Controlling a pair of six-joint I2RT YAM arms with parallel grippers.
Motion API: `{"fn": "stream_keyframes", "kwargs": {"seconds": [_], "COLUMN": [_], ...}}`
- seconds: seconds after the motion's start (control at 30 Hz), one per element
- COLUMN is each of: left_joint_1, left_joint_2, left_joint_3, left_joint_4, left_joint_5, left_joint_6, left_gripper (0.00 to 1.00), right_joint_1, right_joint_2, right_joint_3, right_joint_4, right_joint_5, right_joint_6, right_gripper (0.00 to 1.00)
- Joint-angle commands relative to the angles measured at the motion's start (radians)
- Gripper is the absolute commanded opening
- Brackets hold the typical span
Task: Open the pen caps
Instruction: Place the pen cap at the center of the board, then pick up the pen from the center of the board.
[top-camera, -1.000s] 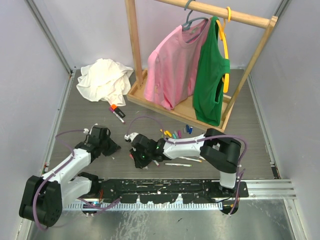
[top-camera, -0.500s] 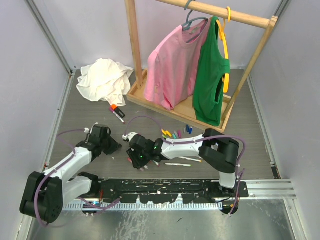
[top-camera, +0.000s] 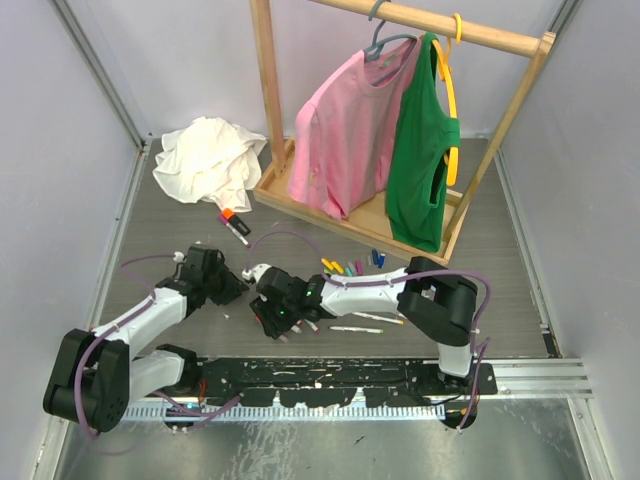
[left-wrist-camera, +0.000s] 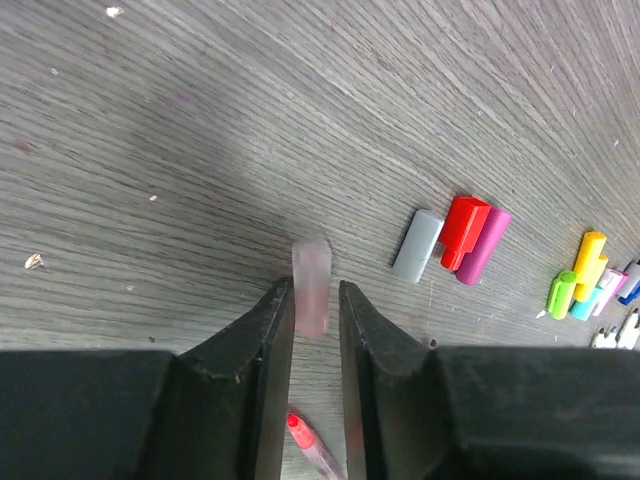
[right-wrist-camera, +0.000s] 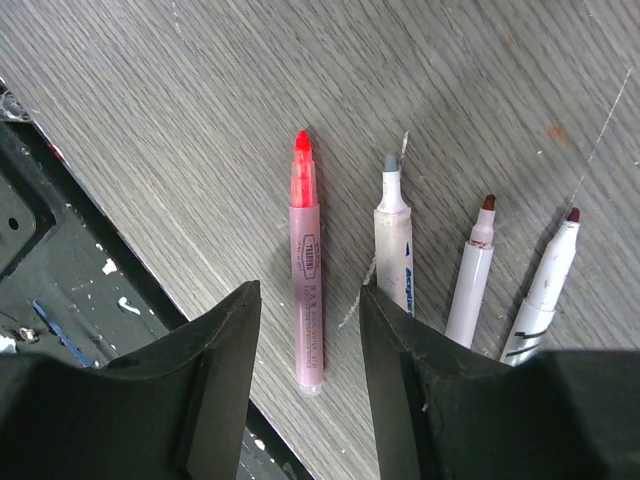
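1. Two grippers are low over the table (top-camera: 150, 250), side by side in the top view: the left gripper (top-camera: 228, 287) and the right gripper (top-camera: 272, 320).
2. Left gripper (left-wrist-camera: 316, 300): the fingers are drawn almost together, leaving only a thin slot. Loose between them is a clear cap (left-wrist-camera: 311, 262), pale pink and see-through, and half of it sticks out past the fingertips.
3. Just behind that cap, toward the wrist, a red tip (left-wrist-camera: 298, 428) of a pen shows between the same fingers, bare and down on the wood.
4. Ahead and to the right of the left fingertips three loose caps lie touching: a grey cap (left-wrist-camera: 417, 245), a red cap (left-wrist-camera: 465, 224) and a magenta cap (left-wrist-camera: 484, 246). Further right lies a huddle of yellow, green and pink ones (left-wrist-camera: 580, 280).
5. Right gripper (right-wrist-camera: 308, 295): the fingers are spread wide, one on each side of a pink pen (right-wrist-camera: 303, 250), with a gap on both sides and nothing gripped.
6. That pen lies flat on the table with its red tip uncapped, pointing away from the wrist. The barrel carries small print. The top word looks like "TRADING" and the rest is too fine to read.
7. Beyond the right finger lies a grey-tip pen (right-wrist-camera: 392, 235) with blue lettering I cannot make out. Past it lie two dark-red-tip pens (right-wrist-camera: 478, 255), also uncapped.
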Motion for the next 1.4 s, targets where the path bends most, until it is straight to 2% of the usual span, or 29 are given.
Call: {"fn": "stream_keyframes", "kwargs": {"seconds": [0.0,0.1,0.33,0.4,0.47,0.57,0.6,0.7,0.83,0.9,1.07,1.17,1.37], "left_joint_1": [0.007,0.006,0.007,0.006,0.006,0.006,0.006,0.012,0.032,0.034,0.035,0.034,0.034], "left_joint_2": [-0.018,-0.055,-0.141,-0.162,-0.172,-0.165,-0.153,-0.072,0.105,0.221,0.475,0.576,0.654], "left_joint_3": [0.026,0.033,0.085,0.106,0.118,0.115,0.116,0.153,0.281,0.365,0.6,0.689,0.721], "left_joint_4": [-0.009,-0.027,-0.105,-0.106,-0.063,0.066,0.119,0.173,0.114,0.047,-0.16,-0.22,-0.222], "left_joint_5": [-0.006,-0.014,-0.057,-0.062,-0.037,0.015,0.017,-0.028,-0.111,-0.162,-0.227,-0.225,-0.23], "left_joint_6": [0.01,0.013,0.072,0.119,0.203,0.315,0.341,0.373,0.343,0.304,0.277,0.28,0.298], "left_gripper": [0.28,0.33,0.36,0.44,0.57,0.73,0.77,0.81,0.79,0.75,0.47,0.44,0.46], "right_joint_1": [-0.02,-0.032,-0.102,-0.139,-0.187,-0.297,-0.331,-0.41,-0.438,-0.439,-0.441,-0.442,-0.442], "right_joint_2": [-0.059,-0.098,-0.23,-0.282,-0.319,-0.359,-0.367,-0.38,-0.398,-0.405,-0.394,-0.384,-0.377], "right_joint_3": [0.039,0.041,0.021,0.003,-0.004,-0.01,-0.01,-0.012,-0.004,-0.007,-0.005,0.0,0.002], "right_joint_4": [0.009,0.015,0.041,0.05,0.048,0.008,-0.019,-0.073,-0.105,-0.105,-0.114,-0.123,-0.125], "right_joint_5": [-0.02,-0.045,-0.153,-0.201,-0.282,-0.534,-0.626,-0.738,-0.744,-0.743,-0.732,-0.73,-0.726], "right_joint_6": [-0.049,-0.077,-0.134,-0.168,-0.223,-0.363,-0.407,-0.479,-0.531,-0.539,-0.553,-0.556,-0.559], "right_gripper": [0.5,0.52,0.53,0.52,0.52,0.51,0.5,0.45,0.44,0.44,0.44,0.43,0.44]}}
